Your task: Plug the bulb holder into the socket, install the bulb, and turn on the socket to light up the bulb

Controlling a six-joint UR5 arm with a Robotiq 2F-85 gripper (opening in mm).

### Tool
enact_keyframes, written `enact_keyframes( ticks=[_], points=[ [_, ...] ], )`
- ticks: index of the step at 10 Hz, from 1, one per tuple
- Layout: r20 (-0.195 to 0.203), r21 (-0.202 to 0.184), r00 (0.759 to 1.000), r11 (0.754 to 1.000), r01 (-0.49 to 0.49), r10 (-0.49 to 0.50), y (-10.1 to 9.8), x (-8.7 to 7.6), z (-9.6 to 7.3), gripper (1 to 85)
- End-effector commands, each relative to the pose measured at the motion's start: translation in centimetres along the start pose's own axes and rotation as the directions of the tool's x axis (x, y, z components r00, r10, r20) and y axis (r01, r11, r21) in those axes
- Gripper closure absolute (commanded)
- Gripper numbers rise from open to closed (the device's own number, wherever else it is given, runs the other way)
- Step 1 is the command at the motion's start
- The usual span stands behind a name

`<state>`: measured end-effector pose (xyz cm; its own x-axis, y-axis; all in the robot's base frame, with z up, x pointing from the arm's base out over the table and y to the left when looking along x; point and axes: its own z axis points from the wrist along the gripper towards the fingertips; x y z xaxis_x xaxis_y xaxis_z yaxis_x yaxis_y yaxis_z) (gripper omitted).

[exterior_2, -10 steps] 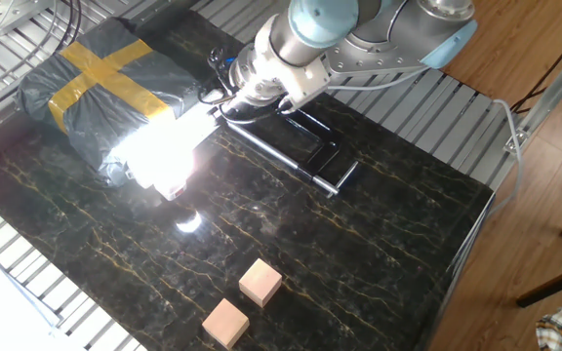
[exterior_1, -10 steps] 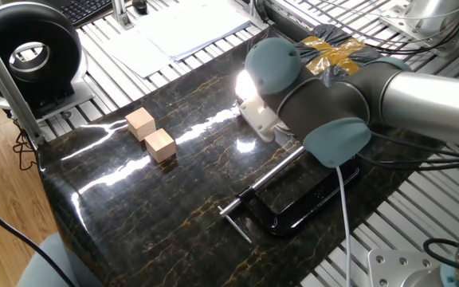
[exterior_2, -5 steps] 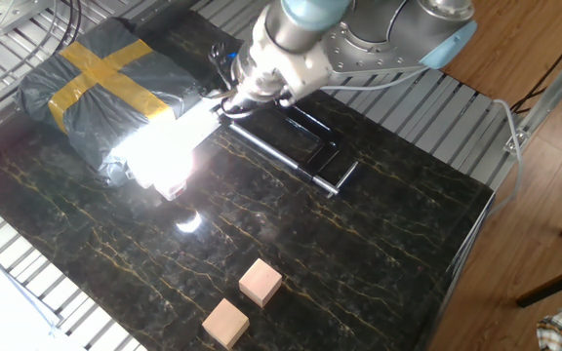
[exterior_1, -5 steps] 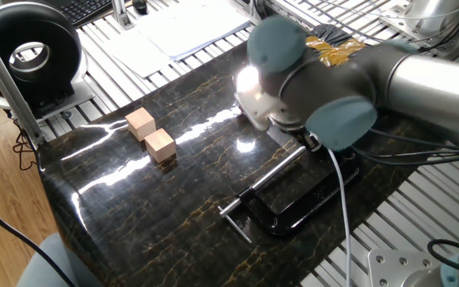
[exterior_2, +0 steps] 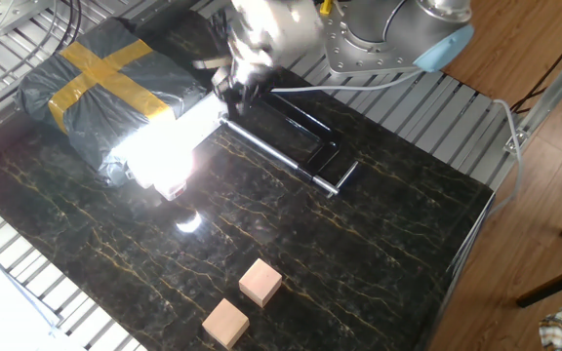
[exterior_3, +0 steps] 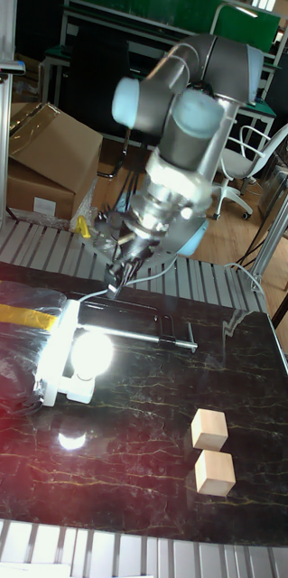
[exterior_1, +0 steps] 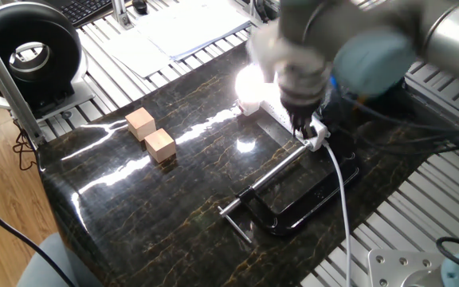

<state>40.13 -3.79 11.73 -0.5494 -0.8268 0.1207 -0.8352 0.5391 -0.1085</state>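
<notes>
Dark marble-patterned tabletop with gold veins, glossy, streaked with glare. Ribbed metal surround at its edges. Wooden plank floor beyond. Black ring-shaped device on a stand by one corner, papers and a keyboard on the ribbed surface behind it. In the tall fixed view, cardboard boxes at left, an office chair at right, a green panel up top, dim shelving behind.
</notes>
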Motion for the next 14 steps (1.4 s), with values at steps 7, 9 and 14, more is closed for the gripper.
enact_keyframes(
  ticks=[7, 9, 14],
  points=[
    [0.119, -0.153, 0.821, 0.828, -0.540, 0.558, -0.8, -1.8, -3.1, 84.3],
    [0.080, -0.143, 0.849, 0.849, -0.509, 0.523, -1.1, -1.2, -3.2, 84.3],
    [0.075, -0.224, 0.645, 0.643, -0.732, 0.761, -1.3, -3.2, -4.5, 84.3]
  ],
)
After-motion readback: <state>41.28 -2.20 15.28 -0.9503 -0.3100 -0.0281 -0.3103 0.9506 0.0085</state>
